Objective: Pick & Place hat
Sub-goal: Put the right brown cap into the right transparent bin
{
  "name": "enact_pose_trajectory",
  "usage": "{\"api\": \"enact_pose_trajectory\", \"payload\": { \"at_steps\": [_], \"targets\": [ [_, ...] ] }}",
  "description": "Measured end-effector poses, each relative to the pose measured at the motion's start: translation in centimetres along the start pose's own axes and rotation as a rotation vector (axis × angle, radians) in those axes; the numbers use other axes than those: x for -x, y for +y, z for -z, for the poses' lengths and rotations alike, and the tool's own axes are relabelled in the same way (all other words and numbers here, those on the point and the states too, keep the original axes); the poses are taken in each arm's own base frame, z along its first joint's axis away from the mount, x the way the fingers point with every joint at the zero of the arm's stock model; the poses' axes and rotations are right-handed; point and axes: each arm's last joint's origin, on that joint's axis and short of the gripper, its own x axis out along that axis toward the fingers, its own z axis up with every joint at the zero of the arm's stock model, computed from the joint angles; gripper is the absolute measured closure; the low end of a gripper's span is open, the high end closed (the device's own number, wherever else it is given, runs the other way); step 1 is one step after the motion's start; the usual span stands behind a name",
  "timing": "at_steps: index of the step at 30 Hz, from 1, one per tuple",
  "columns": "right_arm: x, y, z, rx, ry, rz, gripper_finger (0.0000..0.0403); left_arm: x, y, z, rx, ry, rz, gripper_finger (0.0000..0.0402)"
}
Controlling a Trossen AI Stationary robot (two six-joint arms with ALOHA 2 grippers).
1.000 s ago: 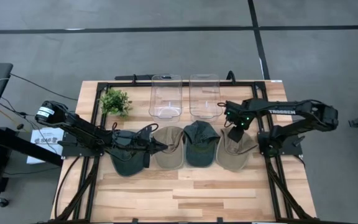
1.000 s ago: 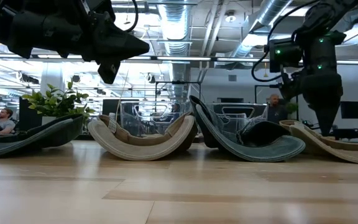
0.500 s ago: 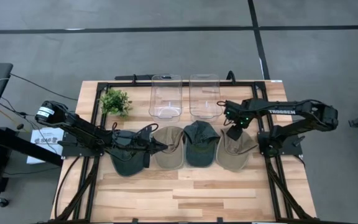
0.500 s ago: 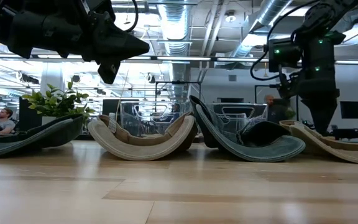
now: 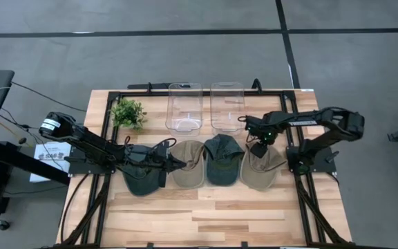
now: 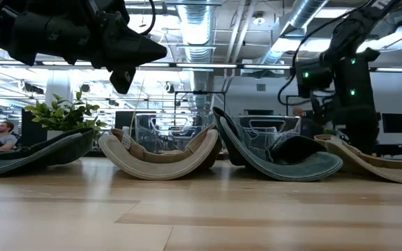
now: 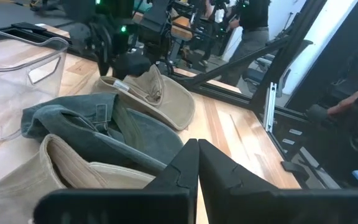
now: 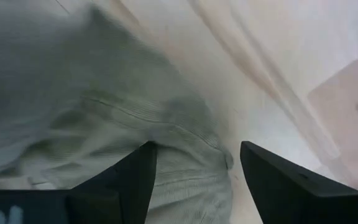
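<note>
4 hats [image 5: 206, 163] in a row mid-table, 2 bins [image 5: 206, 107] behind, plant [image 5: 128, 113] left of bins.

The table [image 5: 206, 214] is viewed from straight overhead; level across its top from the low camera. Each wrist camera is aimed past its fingers, the right pressed close to a tan hat [image 8: 166, 162]. The hats are shared.

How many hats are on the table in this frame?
4, in one row across the table: a dark green hat under the left arm, a beige hat, a dark green hat, then a beige hat under the right arm. None looks hidden.
</note>
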Motion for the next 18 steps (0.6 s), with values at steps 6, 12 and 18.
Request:
{"api": "enact_pose_trajectory", "payload": {
  "at_steps": [6,12,18],
  "targets": [
    [-1.4,0.1,-0.5,-0.002,0.089,0.012,0.0194,0.0,0.0,0.0,0.0,0.0,0.0,0.0394],
    [-0.9,0.1,-0.3,-0.001,0.067,0.006,0.0269,0.0,0.0,0.0,0.0,0.0,0.0,0.0394],
    [1.1,-0.1,0.5,-0.001,0.037,0.022,0.0383,0.0,0.0,0.0,0.0,0.0,0.0,0.0394]
  ]
}}
